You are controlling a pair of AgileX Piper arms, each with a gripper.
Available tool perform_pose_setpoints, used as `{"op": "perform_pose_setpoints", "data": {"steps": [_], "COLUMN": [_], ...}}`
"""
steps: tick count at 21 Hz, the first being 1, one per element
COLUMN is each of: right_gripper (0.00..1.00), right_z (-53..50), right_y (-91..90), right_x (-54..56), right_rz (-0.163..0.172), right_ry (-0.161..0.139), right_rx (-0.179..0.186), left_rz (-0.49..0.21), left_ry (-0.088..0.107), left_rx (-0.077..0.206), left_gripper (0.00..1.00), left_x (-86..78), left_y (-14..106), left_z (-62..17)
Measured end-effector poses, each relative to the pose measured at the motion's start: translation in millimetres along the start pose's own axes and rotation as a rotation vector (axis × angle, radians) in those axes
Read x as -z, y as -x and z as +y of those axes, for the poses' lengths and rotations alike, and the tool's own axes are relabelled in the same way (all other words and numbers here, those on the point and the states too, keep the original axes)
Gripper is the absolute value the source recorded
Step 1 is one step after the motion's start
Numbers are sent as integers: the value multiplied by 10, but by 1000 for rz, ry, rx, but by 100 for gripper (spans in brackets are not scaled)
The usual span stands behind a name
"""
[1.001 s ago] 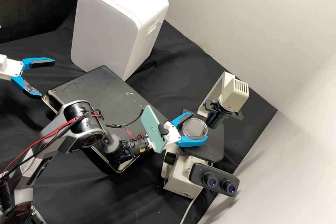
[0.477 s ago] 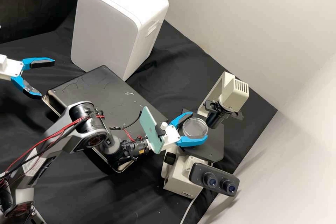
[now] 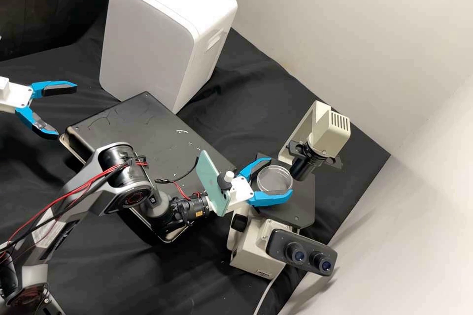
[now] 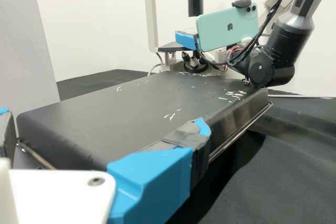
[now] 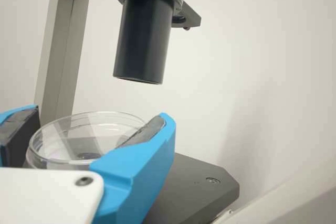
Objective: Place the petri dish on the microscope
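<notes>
Snugly, the petri dish point(image 3: 274, 180) sits clasped within the right pincer point(image 3: 279, 178).

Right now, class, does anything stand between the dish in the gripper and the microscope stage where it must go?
Nothing visible does. The right gripper holds the dish over the bare dark stage. The black lens tube hangs higher than the dish, not beneath it. Whether the dish already touches the stage is unclear.
</notes>
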Motion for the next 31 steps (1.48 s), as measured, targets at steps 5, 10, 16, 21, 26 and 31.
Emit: {"op": "perform_pose_setpoints", "data": {"steps": [5,10,16,21,26,31], "right_gripper": [100,100,100,100,100,100], "right_z": [-1,0,-3,-3,19,59], "right_y": [1,1,1,1,18,130], "right_x": [1,-1,3,3,13,20], "right_rz": [-5,-6,-6,-6,-8,-31], "right_ry": [3,3,2,2,2,2], "right_rx": [-3,-4,-4,-4,0,28], "left_rz": [0,0,0,0,0,0], "left_ry": [0,0,0,0,0,0], "left_rx": [0,0,0,0,0,0], "left_gripper": [100,100,100,100,100,100], "left_x": [0,0,0,0,0,0], "left_y": [0,0,0,0,0,0], "left_z": [0,0,0,0,0,0]}}
